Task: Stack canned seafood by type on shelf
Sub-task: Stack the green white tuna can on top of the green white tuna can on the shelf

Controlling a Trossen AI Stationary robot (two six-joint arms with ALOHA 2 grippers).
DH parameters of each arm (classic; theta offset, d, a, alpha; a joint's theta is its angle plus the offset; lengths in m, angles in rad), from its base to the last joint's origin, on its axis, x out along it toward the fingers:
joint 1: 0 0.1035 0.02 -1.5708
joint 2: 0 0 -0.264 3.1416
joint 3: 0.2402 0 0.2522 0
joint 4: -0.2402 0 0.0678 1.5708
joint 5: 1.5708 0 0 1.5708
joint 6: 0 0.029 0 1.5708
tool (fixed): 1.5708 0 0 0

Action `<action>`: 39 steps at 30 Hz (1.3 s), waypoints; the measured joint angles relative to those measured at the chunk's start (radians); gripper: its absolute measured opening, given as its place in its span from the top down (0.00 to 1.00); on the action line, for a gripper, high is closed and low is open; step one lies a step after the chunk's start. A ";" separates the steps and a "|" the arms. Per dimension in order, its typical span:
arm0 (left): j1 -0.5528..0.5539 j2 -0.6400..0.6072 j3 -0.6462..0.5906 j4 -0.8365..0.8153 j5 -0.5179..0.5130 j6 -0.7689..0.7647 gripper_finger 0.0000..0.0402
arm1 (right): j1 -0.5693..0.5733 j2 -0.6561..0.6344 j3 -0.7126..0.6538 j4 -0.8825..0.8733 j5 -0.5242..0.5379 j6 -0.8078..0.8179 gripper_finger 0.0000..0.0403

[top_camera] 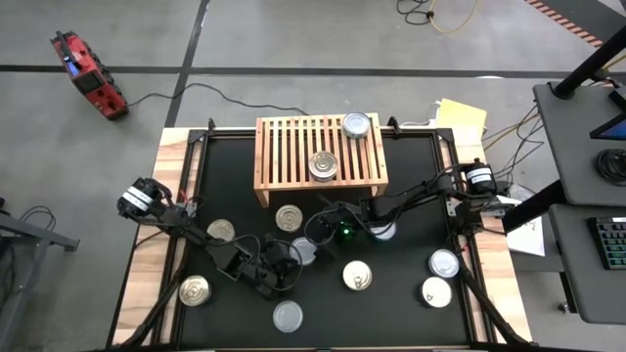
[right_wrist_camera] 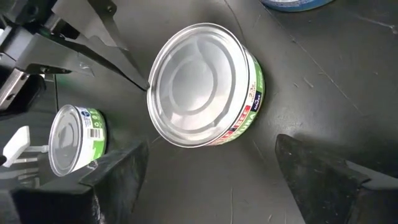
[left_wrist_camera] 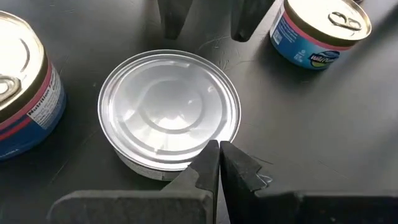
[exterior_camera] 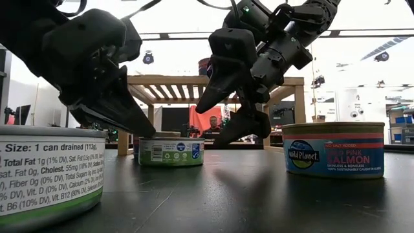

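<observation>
A green-labelled tin with a plain silver lid stands on the black mat between my two grippers; it also shows in the left wrist view, the low view and the high view. My left gripper is shut, its tips at the tin's rim. My right gripper is open and hovers just off the tin's other side, touching nothing; it shows raised and slanting down in the low view. The wooden shelf carries two tins on its slats. My left gripper rests its shut fingertips against the side of the tin's rim, slanting down from the table's left. The tin stands upright, flat on the mat.
Other tins stand about the mat: a pink salmon tin, a large near tin, and several more. The shelf's front half has free slats.
</observation>
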 joint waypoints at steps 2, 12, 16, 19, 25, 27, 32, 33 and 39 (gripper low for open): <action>0.000 0.000 0.000 -0.001 0.000 0.000 1.00 | 0.000 0.000 0.000 0.003 -0.004 0.006 0.17; -0.021 0.001 -0.022 0.017 0.007 -0.046 1.00 | 0.000 0.000 0.000 0.033 -0.038 0.032 0.14; -0.029 0.008 -0.031 -0.012 0.019 -0.054 1.00 | 0.000 0.000 0.000 0.040 -0.040 0.041 0.14; -0.029 0.006 -0.028 0.005 0.019 -0.054 1.00 | 0.001 0.000 0.000 0.076 -0.041 0.049 0.14; -0.029 0.006 -0.020 0.015 0.016 -0.052 1.00 | 0.019 0.000 0.000 0.125 -0.049 0.046 0.14; -0.029 0.006 -0.013 0.021 0.015 -0.043 1.00 | 0.024 0.000 0.000 0.123 -0.050 0.053 0.15; -0.028 0.006 -0.012 0.045 0.011 -0.036 1.00 | 0.030 0.000 0.000 0.126 -0.051 0.083 0.17; -0.028 0.006 -0.012 0.054 0.011 -0.036 1.00 | 0.032 0.000 0.000 0.130 -0.052 0.089 0.17; -0.027 0.006 -0.011 0.104 0.004 -0.013 1.00 | 0.048 0.000 0.000 0.138 -0.059 0.086 0.17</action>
